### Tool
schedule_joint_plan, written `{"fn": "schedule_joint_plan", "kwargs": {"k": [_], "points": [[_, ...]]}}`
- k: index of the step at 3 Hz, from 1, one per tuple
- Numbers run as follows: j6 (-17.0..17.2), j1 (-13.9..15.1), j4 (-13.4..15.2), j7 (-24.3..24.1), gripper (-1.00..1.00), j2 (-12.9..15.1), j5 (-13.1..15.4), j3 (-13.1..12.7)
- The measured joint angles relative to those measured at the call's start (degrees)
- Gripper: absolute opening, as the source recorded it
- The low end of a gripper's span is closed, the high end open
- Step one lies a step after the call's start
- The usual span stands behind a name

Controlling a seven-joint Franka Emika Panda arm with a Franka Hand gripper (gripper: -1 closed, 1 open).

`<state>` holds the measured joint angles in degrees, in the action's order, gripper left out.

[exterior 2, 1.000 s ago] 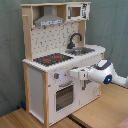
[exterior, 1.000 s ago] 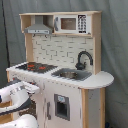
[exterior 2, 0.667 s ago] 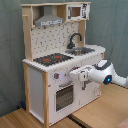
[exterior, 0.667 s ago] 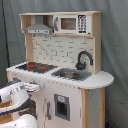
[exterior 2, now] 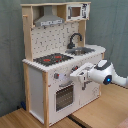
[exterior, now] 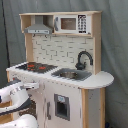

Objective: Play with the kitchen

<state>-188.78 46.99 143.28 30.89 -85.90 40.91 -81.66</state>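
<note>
- The kitchen (exterior 2: 55,70) stands upright on the wood tabletop in both exterior views, with its front panel facing your gripper (exterior 2: 76,76).
- In the second exterior view the gripper sits at the front panel just under the counter edge, beside the knobs (exterior 2: 59,76) and above the oven door (exterior 2: 64,96). Its long axis runs level, pointing straight in at the panel from the second exterior view's right.
- Your next move turns on that small gap: I can't tell whether the tip is touching the panel or just off it. I'd judge a short push inward or a slide toward a knob is all that is left.
- In the first exterior view the arm (exterior: 17,95) comes in from the first exterior view's lower left, at the panel below the hob (exterior: 37,66); the tip there blends into the white front.
- I can't tell whether the fingers are spread or closed; nothing shows between them.
- The sink (exterior: 71,75) and faucet (exterior: 83,59) lie well above and beyond the tip.
</note>
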Motion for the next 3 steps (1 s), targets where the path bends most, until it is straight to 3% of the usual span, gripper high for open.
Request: {"fn": "schedule_joint_plan", "kwargs": {"k": [1, 2, 3], "points": [[0.01, -0.03, -0.28, 4.16, -1.00, 0.01, -0.19, 0.13], [0.01, -0.03, -0.34, 4.11, 1.00, 0.02, -0.25, 0.15], [-0.06, -0.17, -0.58, -5.59, 1.00, 0.68, -2.24, 0.14]]}}
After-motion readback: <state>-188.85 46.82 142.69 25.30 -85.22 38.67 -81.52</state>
